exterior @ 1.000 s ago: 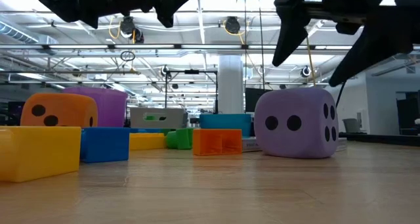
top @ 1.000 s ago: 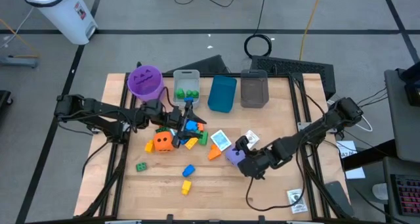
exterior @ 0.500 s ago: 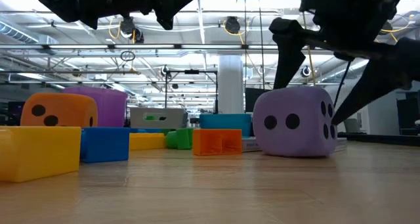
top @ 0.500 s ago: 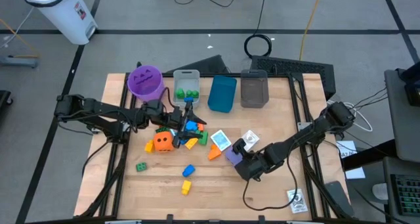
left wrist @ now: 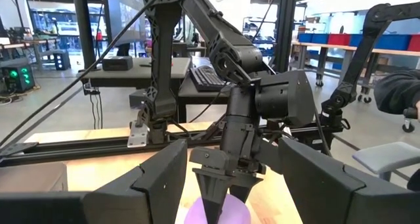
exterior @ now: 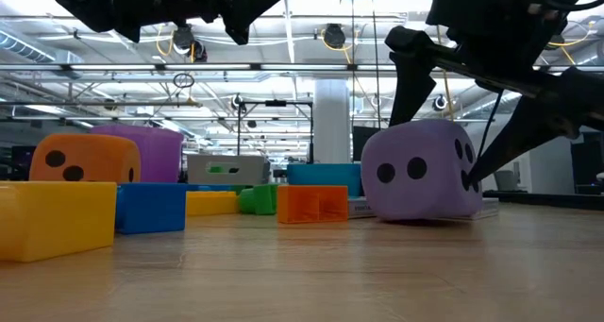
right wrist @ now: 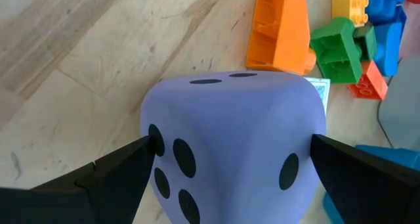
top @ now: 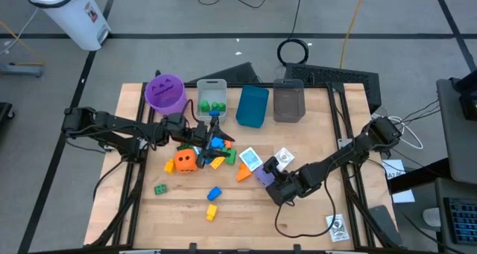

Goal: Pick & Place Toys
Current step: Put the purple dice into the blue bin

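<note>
Purple die (right wrist: pixel 233 142) sits on the wooden surface (top: pixel 246 209) just beside the orange brick (right wrist: pixel 279 30), framed by the right claw (top: pixel 274 181), whose fingers (right wrist: pixel 98 175) are spread wide on either side without pinching yet. To grip well, squeeze evenly on opposite flat faces, keeping it level. Being a cube, it has no long axis; it looks slightly tilted. The left claw (top: pixel 212 129) hovers over the brick pile, partly spread, seemingly empty.

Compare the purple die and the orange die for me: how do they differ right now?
The purple die sits between the right gripper's open fingers; the orange die has no fingers around it. The purple die is tilted in the low view; the orange die sits flat. The purple one stands beside the orange brick, the orange one beside the brick pile. Both carry black dots.
</note>
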You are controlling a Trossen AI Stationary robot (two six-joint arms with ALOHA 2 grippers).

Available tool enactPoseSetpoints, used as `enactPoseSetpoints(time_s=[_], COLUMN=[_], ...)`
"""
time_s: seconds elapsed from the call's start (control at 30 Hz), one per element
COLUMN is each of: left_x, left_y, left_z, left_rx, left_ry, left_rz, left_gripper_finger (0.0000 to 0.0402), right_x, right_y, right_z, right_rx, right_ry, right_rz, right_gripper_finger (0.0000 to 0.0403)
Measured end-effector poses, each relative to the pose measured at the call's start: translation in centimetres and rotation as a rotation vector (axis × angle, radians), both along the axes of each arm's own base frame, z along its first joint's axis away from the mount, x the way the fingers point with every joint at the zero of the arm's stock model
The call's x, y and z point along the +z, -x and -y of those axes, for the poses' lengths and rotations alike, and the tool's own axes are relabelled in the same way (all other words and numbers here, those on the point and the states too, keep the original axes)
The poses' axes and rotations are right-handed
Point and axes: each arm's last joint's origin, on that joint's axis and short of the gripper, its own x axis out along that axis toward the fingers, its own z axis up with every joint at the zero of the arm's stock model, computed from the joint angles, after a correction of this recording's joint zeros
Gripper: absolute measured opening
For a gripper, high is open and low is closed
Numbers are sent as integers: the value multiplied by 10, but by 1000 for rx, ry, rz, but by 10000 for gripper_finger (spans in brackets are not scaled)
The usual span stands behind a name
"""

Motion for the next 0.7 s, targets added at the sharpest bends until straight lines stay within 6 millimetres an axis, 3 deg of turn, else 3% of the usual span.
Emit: enactPoseSetpoints(time_s=[0.5,0.7], left_x=[0,0], left_y=[0,0], left_z=[0,0], left_rx=[0,0], left_ry=[0,0], left_rz=[0,0], left_gripper_finger=[243,243], right_x=[0,0], right_y=[-5,-7], right_z=[12,17], right_rx=[-38,-49], right_ry=[1,2], right_rz=[-4,-6], right_gripper_finger=[392,355])
